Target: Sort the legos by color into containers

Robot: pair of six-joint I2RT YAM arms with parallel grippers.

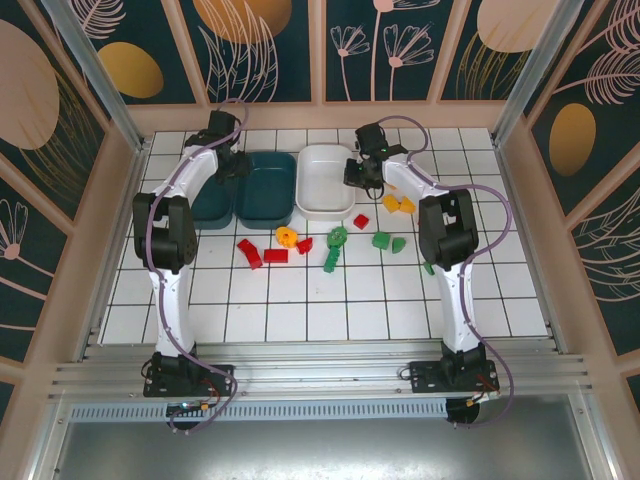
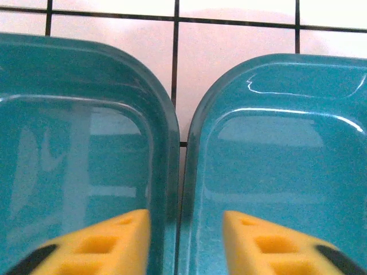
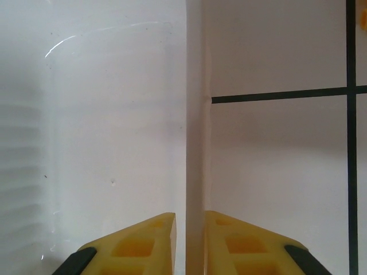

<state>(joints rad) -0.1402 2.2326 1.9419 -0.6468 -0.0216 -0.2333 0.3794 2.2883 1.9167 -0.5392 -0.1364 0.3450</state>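
Observation:
Three containers stand side by side at the back: two teal trays (image 1: 212, 200) (image 1: 266, 190) and a white tray (image 1: 322, 152). My left gripper (image 2: 184, 215) is open and straddles the touching rims of the left teal tray (image 2: 163, 114) and the right teal tray (image 2: 198, 126), one yellow finger inside each. My right gripper (image 3: 189, 215) is slightly open astride the white tray's right wall (image 3: 195, 114). Loose legos lie on the tiles in front: red ones (image 1: 275, 256), green ones (image 1: 335, 240) and yellow ones (image 1: 287, 237). All three trays look empty.
More legos lie by the right arm: a red (image 1: 361, 221), two yellow (image 1: 398, 205), greens (image 1: 380, 240) and one beside the arm (image 1: 428, 267). Frame posts and painted walls enclose the white tiled floor (image 1: 300, 310).

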